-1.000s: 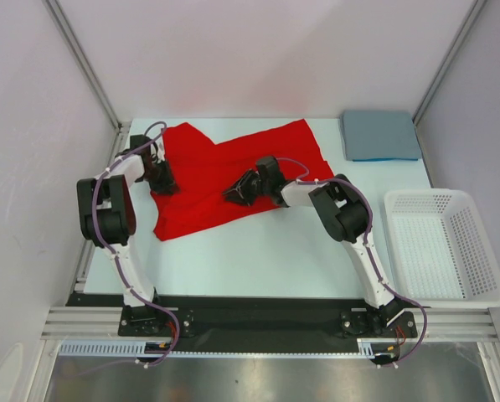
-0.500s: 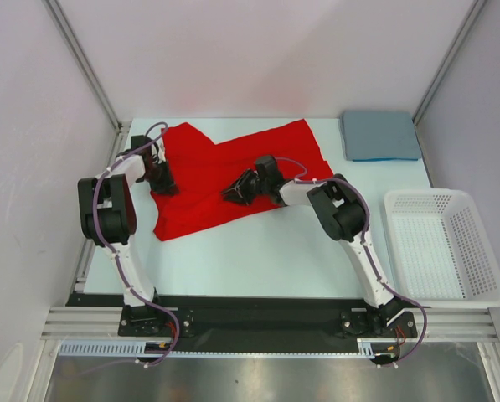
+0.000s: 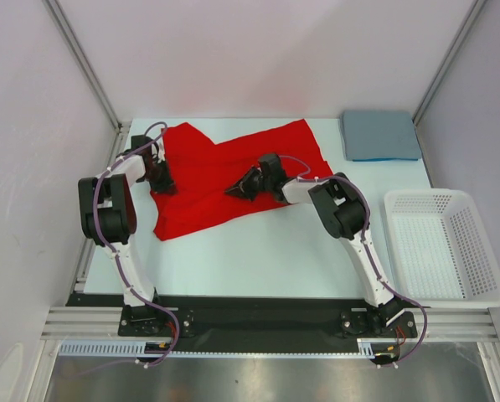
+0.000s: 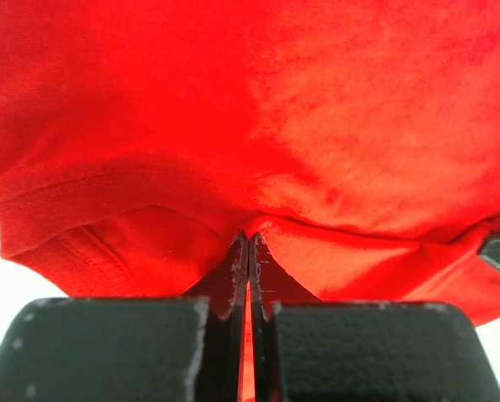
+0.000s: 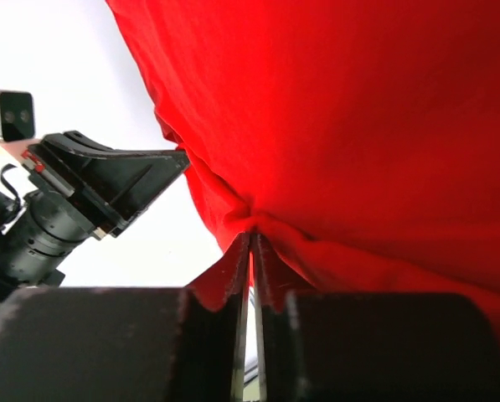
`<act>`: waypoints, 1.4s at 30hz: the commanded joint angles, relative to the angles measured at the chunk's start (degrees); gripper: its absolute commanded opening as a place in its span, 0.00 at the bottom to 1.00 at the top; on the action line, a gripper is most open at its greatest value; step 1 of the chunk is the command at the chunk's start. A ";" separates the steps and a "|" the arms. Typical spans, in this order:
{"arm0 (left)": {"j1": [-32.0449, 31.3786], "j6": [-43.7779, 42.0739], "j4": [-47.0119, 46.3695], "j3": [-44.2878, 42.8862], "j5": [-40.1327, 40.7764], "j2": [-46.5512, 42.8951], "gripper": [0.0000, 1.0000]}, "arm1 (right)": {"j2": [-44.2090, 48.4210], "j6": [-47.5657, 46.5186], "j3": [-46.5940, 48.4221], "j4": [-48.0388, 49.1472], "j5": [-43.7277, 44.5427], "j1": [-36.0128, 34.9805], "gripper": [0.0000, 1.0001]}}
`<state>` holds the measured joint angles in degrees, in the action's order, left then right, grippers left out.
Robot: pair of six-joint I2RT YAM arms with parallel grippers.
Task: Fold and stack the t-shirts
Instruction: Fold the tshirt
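A bright red t-shirt [image 3: 233, 172] lies spread across the far middle of the table. My left gripper [image 3: 167, 186] sits at its left edge, jaws shut on a pinch of the red cloth [image 4: 317, 167]. At the shirt's middle my right gripper [image 3: 233, 191] is likewise shut on a fold of the red t-shirt [image 5: 358, 126], with the cloth puckered at its tips. A slate blue t-shirt [image 3: 380, 135], folded square, rests at the far right corner.
A white mesh basket [image 3: 441, 246] stands at the right edge of the table. The left arm [image 5: 74, 201] shows in the right wrist view, over pale table. Metal frame posts rise at the far corners.
Both grippers have closed on the red cloth. The right gripper has shifted slightly toward the far side; the left arm has stayed in place.
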<state>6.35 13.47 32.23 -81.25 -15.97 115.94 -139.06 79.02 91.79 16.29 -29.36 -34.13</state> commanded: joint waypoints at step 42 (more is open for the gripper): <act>-1.51 25.71 1.34 39.85 9.01 -55.55 0.59 | 29.99 -55.47 -7.49 -53.91 17.76 24.28 0.55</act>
<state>5.19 30.28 34.22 -44.73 -7.97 63.72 -110.76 27.81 86.61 -33.23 -16.43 -13.04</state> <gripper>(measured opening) 0.594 0.548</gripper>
